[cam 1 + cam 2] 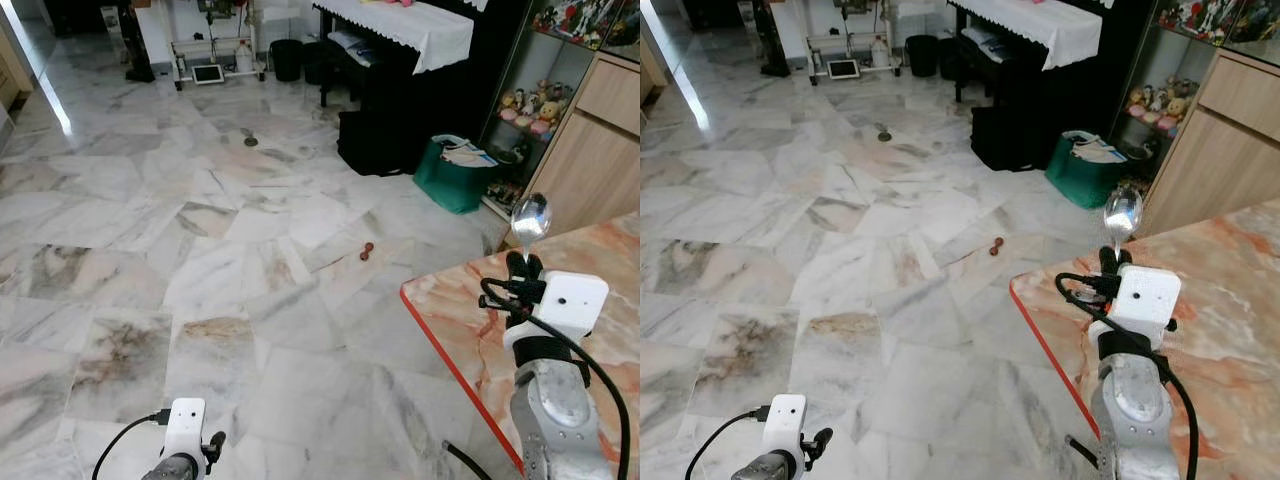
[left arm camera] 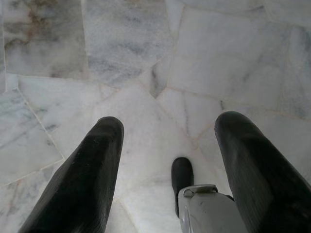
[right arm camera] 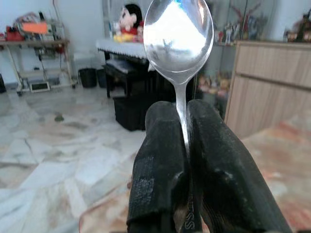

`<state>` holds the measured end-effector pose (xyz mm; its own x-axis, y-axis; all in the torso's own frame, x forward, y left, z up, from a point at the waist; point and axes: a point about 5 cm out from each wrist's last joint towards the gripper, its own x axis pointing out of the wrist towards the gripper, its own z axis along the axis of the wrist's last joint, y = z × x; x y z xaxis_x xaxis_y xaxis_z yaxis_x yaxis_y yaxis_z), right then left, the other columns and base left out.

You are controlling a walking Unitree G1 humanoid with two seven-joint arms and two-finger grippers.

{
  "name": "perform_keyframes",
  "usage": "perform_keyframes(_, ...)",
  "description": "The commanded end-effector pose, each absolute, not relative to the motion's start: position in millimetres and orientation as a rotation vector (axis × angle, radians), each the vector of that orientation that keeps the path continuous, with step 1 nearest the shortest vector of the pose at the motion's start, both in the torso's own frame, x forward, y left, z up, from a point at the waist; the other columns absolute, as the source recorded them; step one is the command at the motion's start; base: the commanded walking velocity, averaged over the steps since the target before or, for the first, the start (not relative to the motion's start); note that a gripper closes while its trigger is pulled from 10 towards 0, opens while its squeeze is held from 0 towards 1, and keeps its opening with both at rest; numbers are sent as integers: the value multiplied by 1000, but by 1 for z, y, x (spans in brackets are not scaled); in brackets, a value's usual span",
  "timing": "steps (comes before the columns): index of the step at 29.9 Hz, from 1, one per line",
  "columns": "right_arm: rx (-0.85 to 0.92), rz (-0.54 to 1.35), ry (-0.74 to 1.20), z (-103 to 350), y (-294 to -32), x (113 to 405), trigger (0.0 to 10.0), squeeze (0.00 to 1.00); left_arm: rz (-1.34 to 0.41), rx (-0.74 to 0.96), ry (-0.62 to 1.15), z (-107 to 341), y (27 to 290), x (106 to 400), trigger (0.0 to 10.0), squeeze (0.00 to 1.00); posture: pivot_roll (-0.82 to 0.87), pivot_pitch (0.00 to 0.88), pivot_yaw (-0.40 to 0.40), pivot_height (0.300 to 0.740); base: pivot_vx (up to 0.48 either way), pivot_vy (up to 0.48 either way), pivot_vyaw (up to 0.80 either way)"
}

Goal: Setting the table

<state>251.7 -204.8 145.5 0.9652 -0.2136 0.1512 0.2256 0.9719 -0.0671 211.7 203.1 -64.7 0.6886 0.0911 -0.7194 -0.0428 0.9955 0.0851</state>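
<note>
We've got our right gripper (image 3: pixel 182 126) raised over the near corner of the table (image 1: pixel 470 330), fingers clamped tight on the handle of a spoon (image 1: pixel 530 218). The spoon stands upright, bowl at the top, poking up above the fingertips, and the wrist view shows the shiny bowl right in front of the camera with the handle running down between the two black fingers (image 3: pixel 160 160). No gap there at all apart from the handle itself. The table has a pinkish-orange marble top with a red edge, and our right arm is sitting over its corner.

Our left gripper (image 2: pixel 167 160) hangs low over the marble floor (image 1: pixel 200 250), doing nothing, with its fingers spread wide apart and nothing between them.

Further out on the floor we can see a small brownish thing (image 1: pixel 366 250) lying on the tiles, can't tell what it is. Past that there's a green bag (image 1: pixel 450 175) next to a black piano (image 1: pixel 420 90) with a white cloth (image 1: pixel 410 25) draped on top. On the right a wooden cabinet (image 1: pixel 590 160) stands just behind the table, and beside it a shelf of little toy figures (image 1: pixel 535 105).
</note>
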Motion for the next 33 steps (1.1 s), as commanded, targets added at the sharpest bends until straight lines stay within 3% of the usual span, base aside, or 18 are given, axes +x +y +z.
perform_keyframes(1, -93, -222, -193, 153, -202, 252, 10000, 0, 78, 67, 800, -65, 204, 210, 10000, 0, 44, 0, -12, 740, 0, 0, 0)
perform_keyframes(24, -120, -249, -203, 151, -207, 259, 10000, 0, 86, 59, 761, -59, 202, 220, 10000, 0, 61, 0, -18, 740, 0, 0, 0)
perform_keyframes(33, -113, -255, -202, 150, -208, 258, 10000, 0, 83, 56, 760, -59, 200, 221, 10000, 0, 59, 0, -25, 740, 0, 282, 0)
